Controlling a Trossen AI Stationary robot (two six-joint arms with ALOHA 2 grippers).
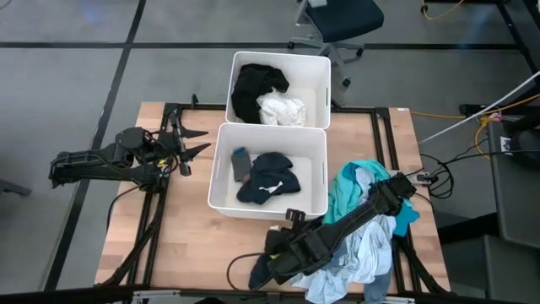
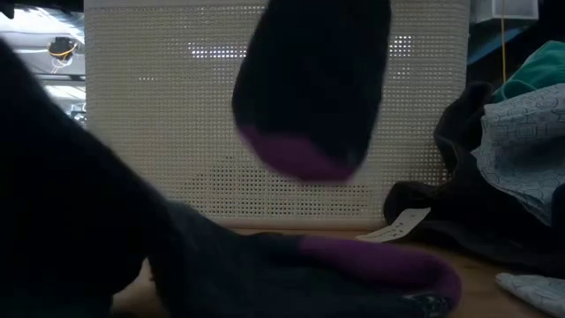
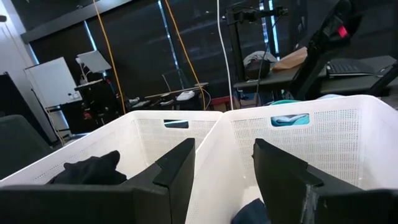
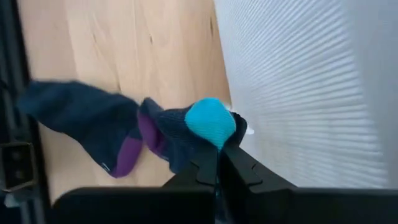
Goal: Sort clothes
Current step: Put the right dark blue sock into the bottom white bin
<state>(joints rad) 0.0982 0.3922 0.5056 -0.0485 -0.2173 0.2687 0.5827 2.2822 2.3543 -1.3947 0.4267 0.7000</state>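
Table [image 1: 186, 245] evenly lit from above; soft shadows only. Beyond the near bin [image 3: 298, 143], room is dim, window glare faint. Dark sock [image 2: 309, 97] before the bin wall is heavily blurred. Bin wall [image 4: 311, 93] beside the sock is overexposed and smeared.

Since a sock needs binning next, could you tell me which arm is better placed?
Right: the right gripper is shut on a navy knitted sock with a teal toe, beside the nearer white plastic bin. The left gripper waits open.
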